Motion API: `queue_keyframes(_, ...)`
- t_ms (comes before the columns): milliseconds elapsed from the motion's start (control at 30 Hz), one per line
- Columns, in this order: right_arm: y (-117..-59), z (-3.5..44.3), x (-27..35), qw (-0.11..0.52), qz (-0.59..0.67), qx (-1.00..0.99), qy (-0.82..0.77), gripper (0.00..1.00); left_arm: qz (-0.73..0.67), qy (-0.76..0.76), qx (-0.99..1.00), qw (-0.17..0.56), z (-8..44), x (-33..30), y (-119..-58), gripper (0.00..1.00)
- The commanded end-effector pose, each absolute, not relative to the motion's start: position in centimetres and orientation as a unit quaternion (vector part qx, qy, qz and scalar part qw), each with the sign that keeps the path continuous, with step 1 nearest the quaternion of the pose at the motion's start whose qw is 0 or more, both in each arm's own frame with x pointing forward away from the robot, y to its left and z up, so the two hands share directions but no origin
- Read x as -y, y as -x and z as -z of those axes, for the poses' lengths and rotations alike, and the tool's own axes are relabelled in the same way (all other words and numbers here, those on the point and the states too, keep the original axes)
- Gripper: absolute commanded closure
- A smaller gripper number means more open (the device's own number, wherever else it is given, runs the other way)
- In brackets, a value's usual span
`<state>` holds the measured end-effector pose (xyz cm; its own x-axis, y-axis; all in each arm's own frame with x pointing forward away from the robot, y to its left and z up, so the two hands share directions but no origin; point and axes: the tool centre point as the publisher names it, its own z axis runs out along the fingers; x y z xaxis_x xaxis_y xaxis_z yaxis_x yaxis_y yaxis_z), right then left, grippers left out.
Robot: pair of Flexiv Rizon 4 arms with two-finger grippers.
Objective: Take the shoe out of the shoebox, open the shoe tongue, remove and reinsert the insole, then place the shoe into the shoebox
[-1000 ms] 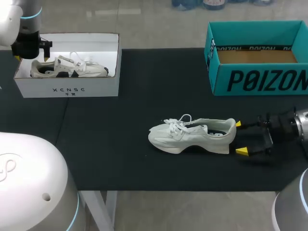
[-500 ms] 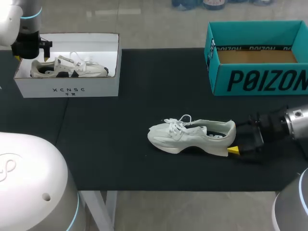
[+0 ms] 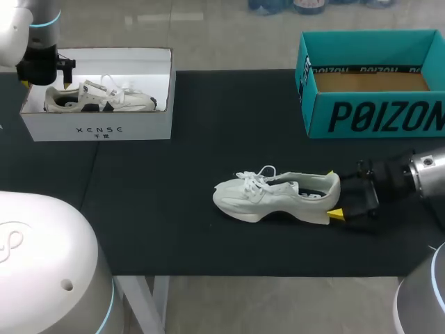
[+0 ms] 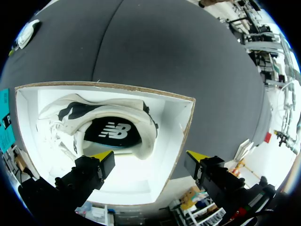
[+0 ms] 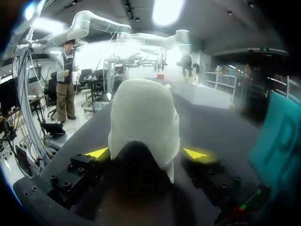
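Observation:
A white shoe stands on its sole in the middle of the black table, toe to the left. My right gripper is at its heel, open, one yellow tip on either side. In the right wrist view the heel fills the gap between the fingers of the right gripper, with a little room at each tip. My left gripper hangs open over the left end of the white shoebox. A second white-and-black shoe lies inside, below the left gripper.
A teal shoebox stands open at the back right, its brown floor bare. The black mat runs between the two boxes. The table's front edge is close below the shoe.
My right gripper has slid left along the table until its open fingers straddle the shoe's heel. The shoe and the left arm have stayed where they were.

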<state>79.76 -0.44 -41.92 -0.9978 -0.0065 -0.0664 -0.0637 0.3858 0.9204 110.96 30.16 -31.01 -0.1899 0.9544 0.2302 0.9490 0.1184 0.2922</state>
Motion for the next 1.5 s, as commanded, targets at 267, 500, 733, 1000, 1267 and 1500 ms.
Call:
queue_keyframes(267, -80.1, 41.9, -0.3, 0.026, -0.553, -0.833, 0.021, 0.00, -0.190, -0.636, -0.747, 0.008, 31.0, -30.2, -110.9, 0.00)
queue_keyframes(500, -79.5, 42.9, -0.2, 0.020, -0.554, -0.832, 0.014, 0.00, -0.190, -0.636, -0.747, 0.008, 31.0, -30.2, -110.9, 0.00)
queue_keyframes(733, -79.5, 43.3, -0.6, 0.018, -0.555, -0.832, 0.011, 0.00, -0.190, -0.636, -0.747, 0.008, 31.0, -30.2, -110.9, 0.00)
queue_keyframes(1000, -79.7, 43.5, -1.4, 0.016, -0.554, -0.832, 0.008, 0.00, -0.190, -0.636, -0.747, 0.008, 31.0, -30.2, -110.9, 0.00)
queue_keyframes(1267, -79.6, 44.0, -1.9, 0.014, -0.546, -0.838, -0.005, 1.00, -0.190, -0.636, -0.747, 0.008, 31.0, -30.2, -110.9, 0.00)
queue_keyframes(1500, -79.6, 44.0, -2.0, 0.012, -0.546, -0.838, -0.010, 1.00, -0.190, -0.636, -0.747, 0.008, 31.0, -30.2, -110.9, 0.00)
